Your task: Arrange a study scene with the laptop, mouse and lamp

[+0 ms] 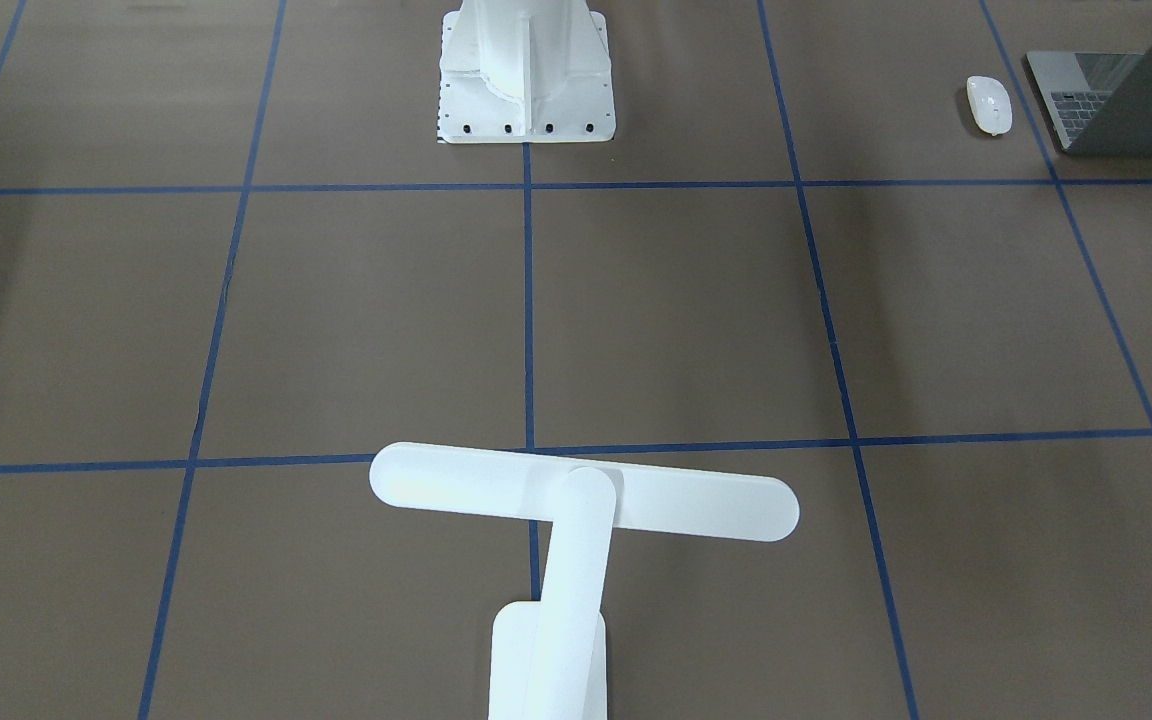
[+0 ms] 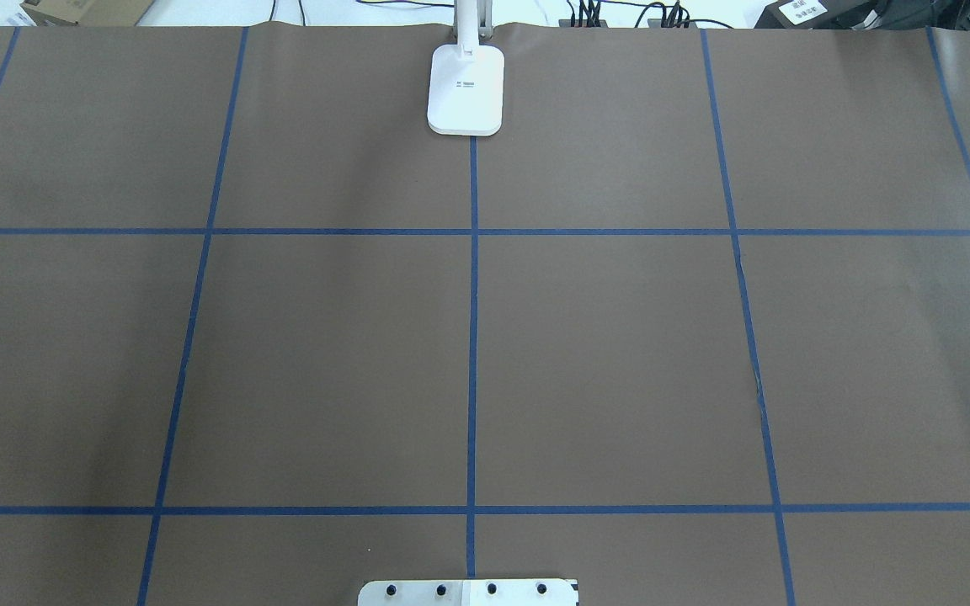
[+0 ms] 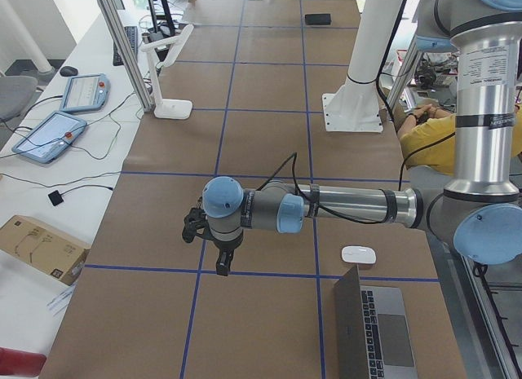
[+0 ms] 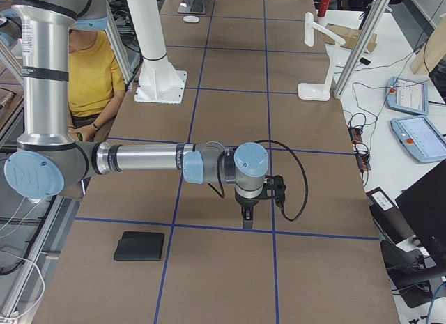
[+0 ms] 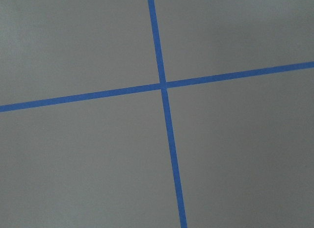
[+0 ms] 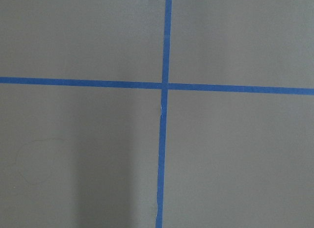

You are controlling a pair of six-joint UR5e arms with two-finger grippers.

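The white T-shaped lamp (image 1: 576,500) stands at the table's far middle edge, its base (image 2: 466,88) on the centre tape line. The grey laptop (image 1: 1126,95) lies open at the robot's left end, with the white mouse (image 1: 989,104) just beside it. In the exterior left view the left gripper (image 3: 222,265) hangs fingers-down over a tape line, to the left of the mouse (image 3: 358,254) and laptop (image 3: 371,330). From the table's other end, the right gripper (image 4: 247,219) points down above bare table. I cannot tell whether either gripper is open or shut. Both wrist views hold only brown table and blue tape.
A white bolted pedestal (image 1: 526,70) stands at the robot's side of the table. A black mouse pad (image 4: 140,246) lies at the robot's right end. A person in a yellow shirt (image 4: 89,66) sits behind the robot. Tablets and cables (image 3: 49,134) lie beyond the far edge.
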